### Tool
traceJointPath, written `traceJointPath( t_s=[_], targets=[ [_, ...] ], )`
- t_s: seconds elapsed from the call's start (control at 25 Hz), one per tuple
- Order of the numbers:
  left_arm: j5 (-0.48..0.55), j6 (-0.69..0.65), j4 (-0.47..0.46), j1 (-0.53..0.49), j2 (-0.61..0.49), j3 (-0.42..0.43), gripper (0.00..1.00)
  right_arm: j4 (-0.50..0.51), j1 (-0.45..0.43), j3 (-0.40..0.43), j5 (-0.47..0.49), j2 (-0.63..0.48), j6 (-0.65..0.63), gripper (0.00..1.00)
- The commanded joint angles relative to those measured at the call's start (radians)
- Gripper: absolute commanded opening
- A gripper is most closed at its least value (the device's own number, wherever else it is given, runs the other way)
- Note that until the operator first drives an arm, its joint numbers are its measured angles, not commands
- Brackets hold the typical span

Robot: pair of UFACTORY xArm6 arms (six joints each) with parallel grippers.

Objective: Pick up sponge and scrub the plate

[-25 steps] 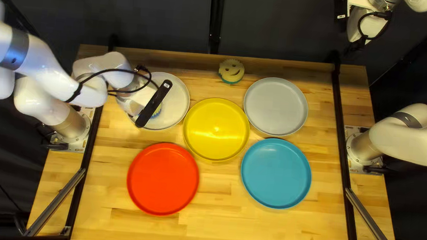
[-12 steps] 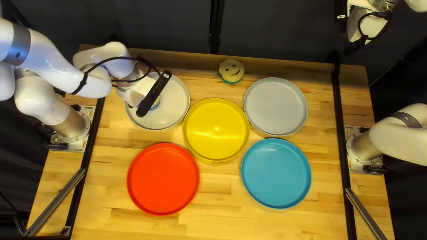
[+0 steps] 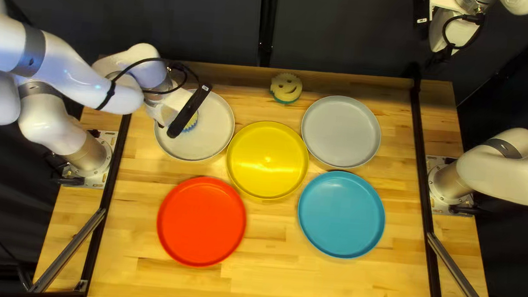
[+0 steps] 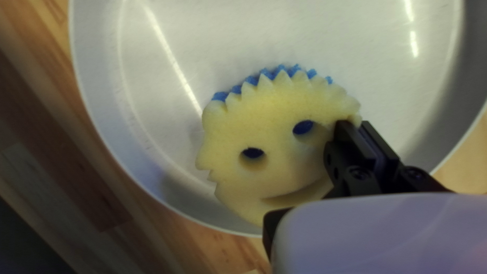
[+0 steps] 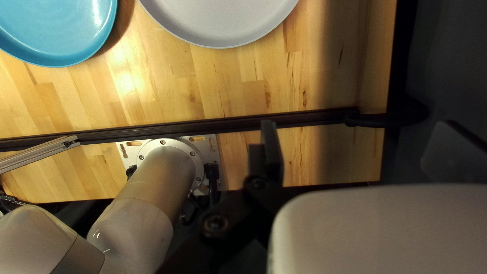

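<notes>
L gripper (image 4: 356, 123) pinched narrow on yellow smiley sponge (image 4: 274, 111), white plate (image 4: 385, 66) right under it — prob. light, squishy, edge hold may twist — deeper bite nr. centre prob. steadier.

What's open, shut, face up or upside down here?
Sponge, face up
Left end effector, shut on sponge
White plate, face up
Right end effector, open
Other sponge, face up
Yellow plate, face up
Gray plate, face up
Red plate, face up
Blue plate, face up
</notes>
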Motion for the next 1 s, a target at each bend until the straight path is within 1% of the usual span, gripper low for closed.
traceJointPath(
  t_s=[0.04,0.12,0.2,0.24,0.36,0.4,0.6,0.64,0.68,0.8,0.88,0.96,1.0],
  targets=[
    [0.014,-0.091,0.016,-0.069,-0.087,0.061,0.00,0.000,0.000,0.000,0.000,0.000,0.000,1.00],
    [0.009,-0.080,0.012,-0.060,-0.091,0.074,0.00,0.000,0.000,0.000,0.000,0.000,0.000,1.00],
    [0.008,-0.043,0.004,-0.026,-0.081,0.074,0.00,0.000,0.000,0.000,0.000,0.000,0.000,1.00],
    [0.002,-0.008,-0.004,0.005,-0.057,0.063,0.00,0.000,0.000,0.000,0.000,0.000,0.000,1.00],
    [-0.014,0.046,-0.014,0.054,0.010,0.023,0.00,0.000,0.000,0.000,0.000,0.000,0.000,1.00],
    [-0.014,0.056,-0.014,0.062,0.020,0.014,0.00,0.000,0.000,0.000,0.000,0.000,0.000,1.00],
    [-0.056,0.141,-0.031,0.120,0.147,-0.057,0.00,0.000,0.000,0.000,0.000,0.000,0.000,1.00],
    [-0.064,0.163,-0.038,0.135,0.180,-0.082,0.00,0.000,0.000,0.000,0.000,0.000,0.000,1.00],
    [-0.063,0.170,-0.039,0.140,0.186,-0.090,0.00,0.000,0.000,0.000,0.000,0.000,0.000,1.00],
    [-0.032,0.137,-0.016,0.126,0.164,-0.122,0.00,0.000,0.000,0.000,0.000,0.000,0.000,1.00],
    [-0.002,0.087,0.012,0.100,0.116,-0.129,0.00,0.000,0.000,0.000,0.000,0.000,0.000,1.00],
    [0.018,0.005,0.048,0.045,0.062,-0.127,0.00,0.000,0.000,0.000,0.000,0.000,0.000,1.00],
    [0.017,-0.008,0.055,0.035,0.053,-0.125,0.00,0.000,0.000,0.000,0.000,0.000,0.000,1.00]
  ],
)
